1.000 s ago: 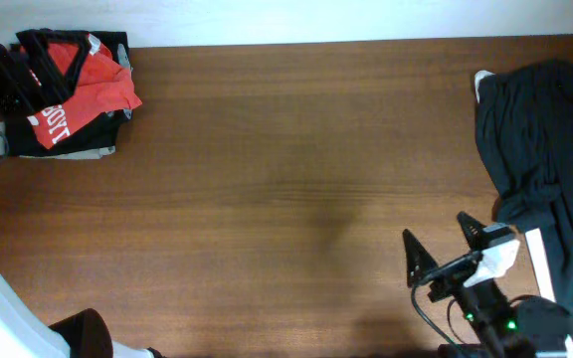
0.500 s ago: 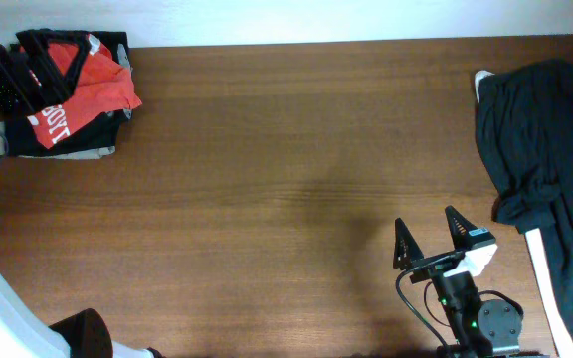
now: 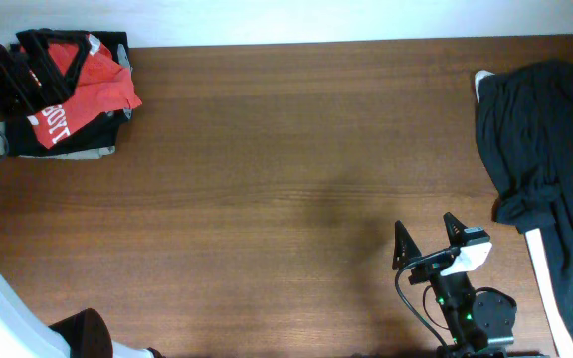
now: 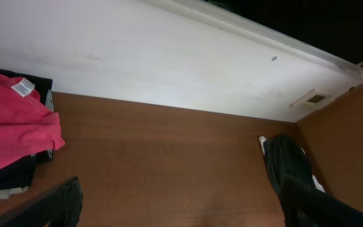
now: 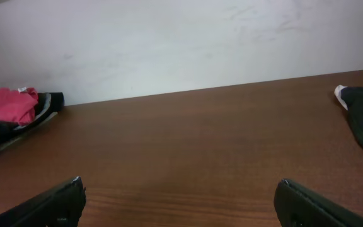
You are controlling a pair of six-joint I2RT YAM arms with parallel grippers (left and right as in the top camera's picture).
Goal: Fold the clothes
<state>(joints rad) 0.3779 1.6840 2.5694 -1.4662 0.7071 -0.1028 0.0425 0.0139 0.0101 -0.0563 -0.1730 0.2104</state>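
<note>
Found at far left, in the back corner of the worktop (image 3: 267,149), one red-orange T-shirt (image 3: 93,85), crumpled, with white lettering (image 3: 54,124) and white neck label (image 4: 22,87) showing, heaped on black garments (image 3: 28,139). Could not count those black layers. Judged the shirt soft, light and limp, likely to sag and bunch if lifted by one point; would take hold at the shoulder seams or the hem corners, one per end effector, to spread it flat. Made out the left end effector (image 4: 181,183), fingers spread wide, nothing between them, high above the red shirt, touching neither heap. Noted bare wood across the middle. Saw the right end effector (image 3: 426,227) near the front edge, right of centre, likewise spread and empty, near the second heap but apart from it. Found at far right one black heap (image 3: 535,139), draped toward the edge, white trim (image 3: 535,259) beside it; judged equally soft and floppy, piece count unclear. Counted two heaps, one red shirt, two end effectors
</note>
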